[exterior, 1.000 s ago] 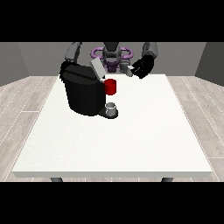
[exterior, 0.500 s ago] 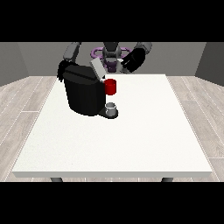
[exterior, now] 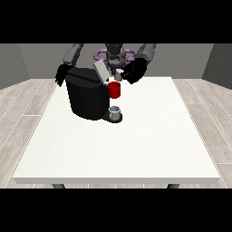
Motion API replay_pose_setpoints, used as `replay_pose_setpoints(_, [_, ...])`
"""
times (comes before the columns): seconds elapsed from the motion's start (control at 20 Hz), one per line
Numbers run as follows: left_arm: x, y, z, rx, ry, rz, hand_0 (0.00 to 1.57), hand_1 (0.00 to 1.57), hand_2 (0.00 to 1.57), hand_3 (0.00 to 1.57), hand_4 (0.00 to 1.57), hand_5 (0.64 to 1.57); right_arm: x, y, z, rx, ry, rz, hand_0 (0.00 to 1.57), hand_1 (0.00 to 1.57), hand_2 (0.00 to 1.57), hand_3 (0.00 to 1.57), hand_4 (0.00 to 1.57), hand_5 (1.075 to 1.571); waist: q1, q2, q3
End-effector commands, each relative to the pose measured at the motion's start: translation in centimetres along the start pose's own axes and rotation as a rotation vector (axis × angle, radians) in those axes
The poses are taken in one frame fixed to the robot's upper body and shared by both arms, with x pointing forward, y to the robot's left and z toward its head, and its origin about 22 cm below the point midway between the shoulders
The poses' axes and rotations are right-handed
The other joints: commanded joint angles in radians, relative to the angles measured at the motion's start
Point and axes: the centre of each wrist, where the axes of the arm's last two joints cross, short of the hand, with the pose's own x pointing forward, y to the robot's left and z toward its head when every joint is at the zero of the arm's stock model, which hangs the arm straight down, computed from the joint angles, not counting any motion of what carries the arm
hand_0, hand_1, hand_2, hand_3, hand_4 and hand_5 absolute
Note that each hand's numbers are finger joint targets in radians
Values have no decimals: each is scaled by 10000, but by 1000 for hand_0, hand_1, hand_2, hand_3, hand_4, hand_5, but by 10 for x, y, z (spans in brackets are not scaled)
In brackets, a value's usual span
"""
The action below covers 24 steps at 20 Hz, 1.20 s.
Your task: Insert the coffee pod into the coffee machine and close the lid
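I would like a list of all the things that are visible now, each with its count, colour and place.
Table: one, white, fills the middle of the view.
Coffee machine: one, black with a red front part, on the table's far left area.
Lid: one, grey, raised and tilted above the machine.
Cup: one, grey, on the machine's base under the red part.
Coffee pod: one, small, grey, at the robot hand at the view's right.
Robot hand: two, black; one at the view's right near the lid, the other behind the machine's left side.
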Motion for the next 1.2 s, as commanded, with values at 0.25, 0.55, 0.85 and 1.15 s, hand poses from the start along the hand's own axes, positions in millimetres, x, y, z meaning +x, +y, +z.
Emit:
replay_pose_setpoints(0.25, [28,36,-8,743,-205,136,1489,1489,1476,1411,599,1571,6,-3,-11,1120,-628,-120,0,0,0,0,0,1571,-126,708,4])
replay_pose_setpoints(0.55, [34,82,-4,1352,-338,653,1438,1438,1475,1389,595,1571,19,8,-25,1549,-1107,-32,0,0,0,0,301,1571,-444,1390,0])
replay_pose_setpoints(0.85, [40,72,-7,1345,-521,-274,1400,1400,1465,1349,658,1571,21,3,-35,1149,-1367,10,0,0,0,0,202,1571,-400,1898,2])
replay_pose_setpoints(1.15, [56,91,-5,1501,-708,-228,1418,1418,1461,1352,664,1571,12,-1,-35,1056,-1241,38,0,0,0,0,191,1571,-310,1984,6])
